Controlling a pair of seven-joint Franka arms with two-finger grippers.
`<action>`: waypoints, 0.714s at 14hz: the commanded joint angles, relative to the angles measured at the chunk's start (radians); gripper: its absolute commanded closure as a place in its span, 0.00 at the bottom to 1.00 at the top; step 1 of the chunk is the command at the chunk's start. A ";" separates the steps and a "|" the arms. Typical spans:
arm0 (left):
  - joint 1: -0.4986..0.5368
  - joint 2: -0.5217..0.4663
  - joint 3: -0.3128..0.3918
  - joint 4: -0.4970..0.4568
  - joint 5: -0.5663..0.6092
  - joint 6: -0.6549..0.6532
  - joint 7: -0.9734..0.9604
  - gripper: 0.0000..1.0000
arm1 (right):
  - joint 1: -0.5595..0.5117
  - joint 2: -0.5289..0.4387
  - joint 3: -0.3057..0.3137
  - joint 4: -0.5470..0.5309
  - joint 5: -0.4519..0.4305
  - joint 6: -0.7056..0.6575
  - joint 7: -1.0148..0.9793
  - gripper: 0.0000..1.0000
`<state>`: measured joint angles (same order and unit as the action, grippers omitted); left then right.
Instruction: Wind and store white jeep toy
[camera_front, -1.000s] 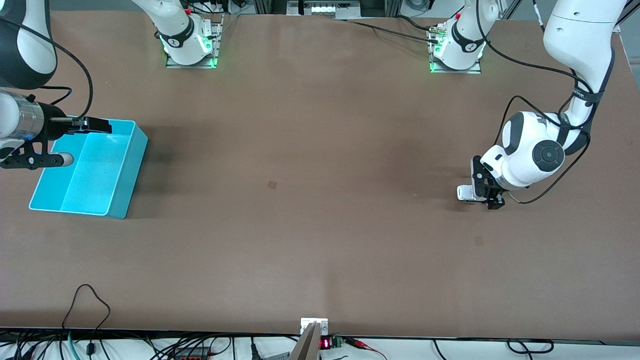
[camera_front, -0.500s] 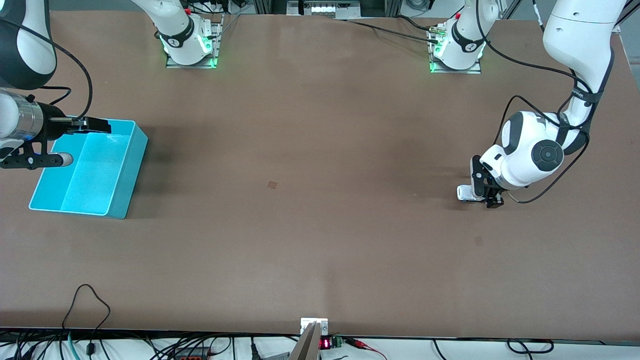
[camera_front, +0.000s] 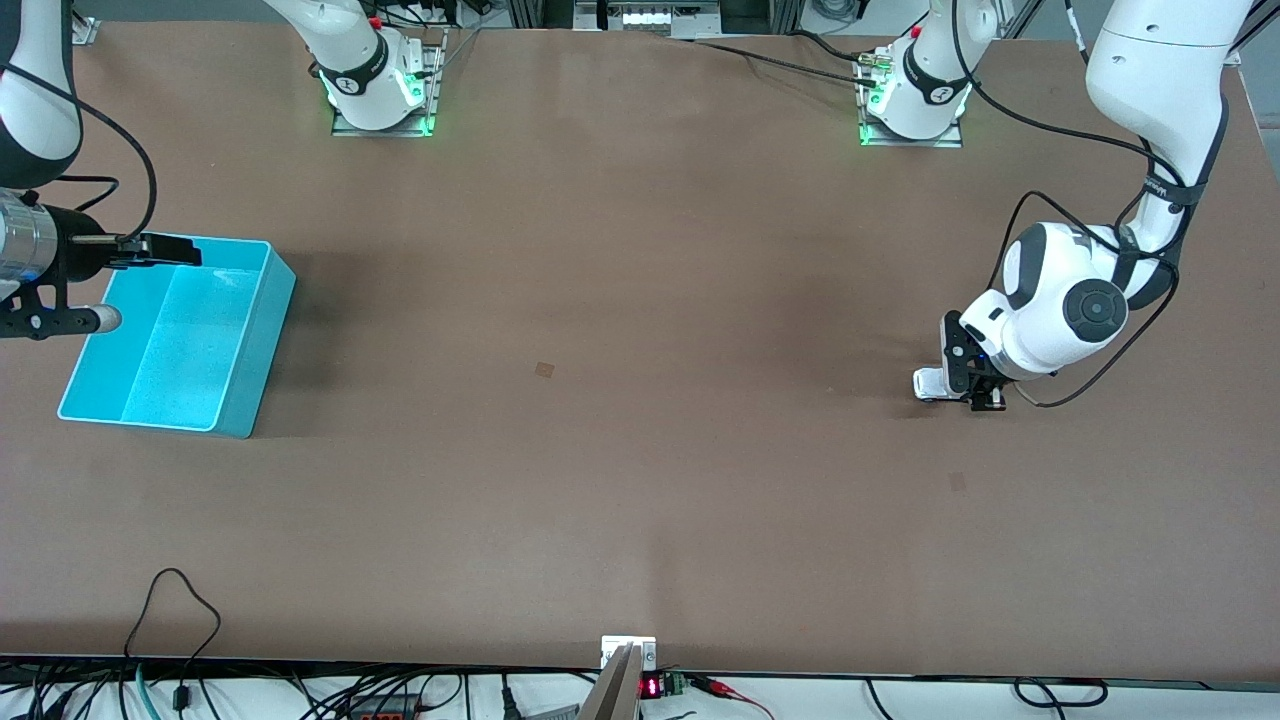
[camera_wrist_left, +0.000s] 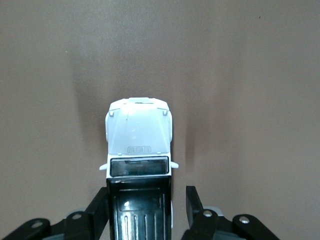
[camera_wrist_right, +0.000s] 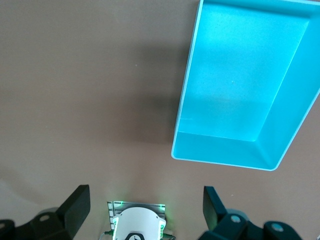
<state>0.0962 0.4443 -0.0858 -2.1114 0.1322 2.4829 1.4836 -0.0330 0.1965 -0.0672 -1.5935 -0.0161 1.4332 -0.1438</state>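
Between the left gripper's (camera_wrist_left: 145, 200) black fingers (camera_wrist_left: 100, 207) sits the jeep (camera_wrist_left: 138, 150), its black ribbed roof panel in the gap and its white hood and dark windscreen poking out ahead of the fingertips. The fingers stand spread, one close against the rear flank, the other clearly apart from it, so I judge the toy is straddled but not clamped. It rests wheels-down on the tabletop (camera_front: 640, 450) toward the left arm's end, a placing that suits a pull-back wind: gripped low at the rear, the wheels can drag along the matte brown surface, which looks grippy enough for that. The jeep is hard, glossy plastic, boxy with flat sides that give parallel fingers a fair seat, though it is small and could twist if caught off-centre. The right gripper (camera_front: 165, 250) waits over the bin's (camera_front: 265, 330) edge at the right arm's end of the tabletop, its fingers (camera_wrist_right: 75, 205) wide apart and holding nothing. The bin is smooth turquoise plastic, rectangular, open-topped with sloping walls and bare inside, well apart from the jeep.
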 joint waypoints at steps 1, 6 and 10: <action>0.011 -0.012 -0.009 -0.007 -0.022 0.004 0.034 0.45 | -0.019 0.000 0.007 0.001 0.001 -0.010 -0.017 0.00; 0.011 -0.015 -0.009 -0.005 -0.023 0.002 0.030 0.57 | -0.018 0.000 0.007 0.001 0.008 -0.008 -0.016 0.00; 0.010 -0.018 -0.011 -0.002 -0.023 -0.007 0.020 0.65 | -0.019 0.000 0.007 0.013 0.013 -0.010 -0.004 0.00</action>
<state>0.0968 0.4420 -0.0862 -2.1113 0.1322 2.4871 1.4836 -0.0392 0.1998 -0.0672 -1.5931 -0.0148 1.4333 -0.1438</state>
